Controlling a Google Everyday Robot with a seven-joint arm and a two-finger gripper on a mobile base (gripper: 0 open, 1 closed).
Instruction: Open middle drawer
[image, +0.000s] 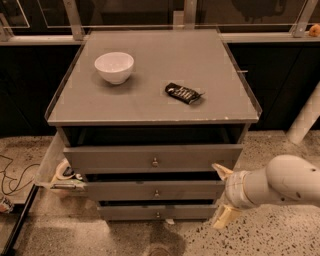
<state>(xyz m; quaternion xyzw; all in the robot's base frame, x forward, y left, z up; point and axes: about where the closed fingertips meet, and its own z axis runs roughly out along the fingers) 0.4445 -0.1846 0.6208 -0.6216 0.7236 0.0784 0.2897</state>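
Note:
The grey cabinet (150, 107) has three drawer fronts stacked below its top. The middle drawer (120, 191) is a wide shallow grey front with a small round metal knob (156, 193) at its centre; it looks shut or nearly shut. My gripper (220, 194) is at the right end of that front, about level with it and well to the right of the knob. It is open, with one cream fingertip (220, 170) up by the top drawer's lower corner and the other (223, 217) down by the bottom drawer. It holds nothing.
A white bowl (114, 67) and a black snack packet (182, 93) lie on the cabinet top. The taller top drawer (110, 159) and the narrow bottom drawer (125, 212) flank the middle one. A side bin (59, 172) hangs at the left. Cables (10, 180) lie on the floor.

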